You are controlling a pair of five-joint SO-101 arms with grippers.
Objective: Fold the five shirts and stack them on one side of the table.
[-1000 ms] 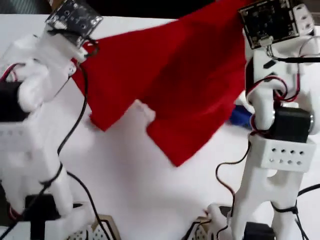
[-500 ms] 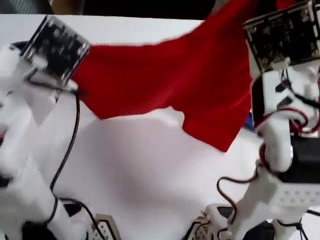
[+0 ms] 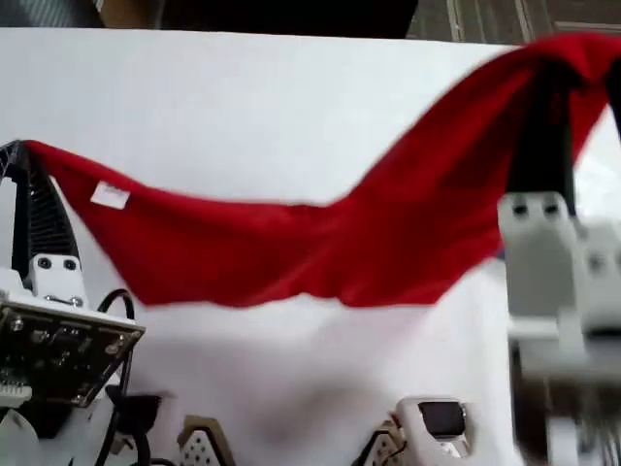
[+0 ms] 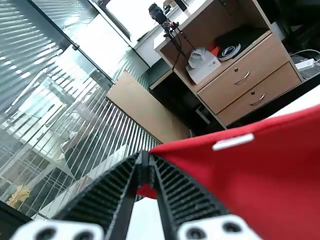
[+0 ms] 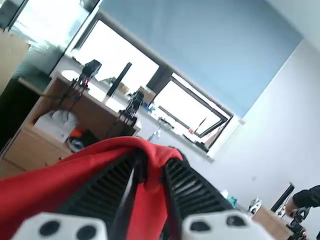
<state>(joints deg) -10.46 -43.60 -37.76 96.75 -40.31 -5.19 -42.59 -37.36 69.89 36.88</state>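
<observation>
Black ridged fingers (image 4: 112, 189) of the left gripper (image 4: 145, 162) are pinched tight on one corner of a soft red cloth shirt (image 4: 260, 185). A small white tag (image 4: 232, 142) is sewn on the shirt close to that corner. Behind it stands a light brown wooden cabinet with drawers (image 4: 240, 75).

On the right gripper (image 5: 150, 162), the black ridged fingers (image 5: 105, 185) are also squeezed together on the red shirt (image 5: 45, 190). The cloth bunches up over their tips and hangs down past them.

From the high view, the shirt (image 3: 388, 233) is held up in the air over the flat white table (image 3: 243, 107). It stretches from the left gripper (image 3: 15, 150) across to the right gripper (image 3: 568, 63). The shirt sags in the middle like a hammock. The white tag (image 3: 110, 195) is near the left end. I cannot tell if the low edge of the shirt touches the table. The shirt is not folded.
</observation>
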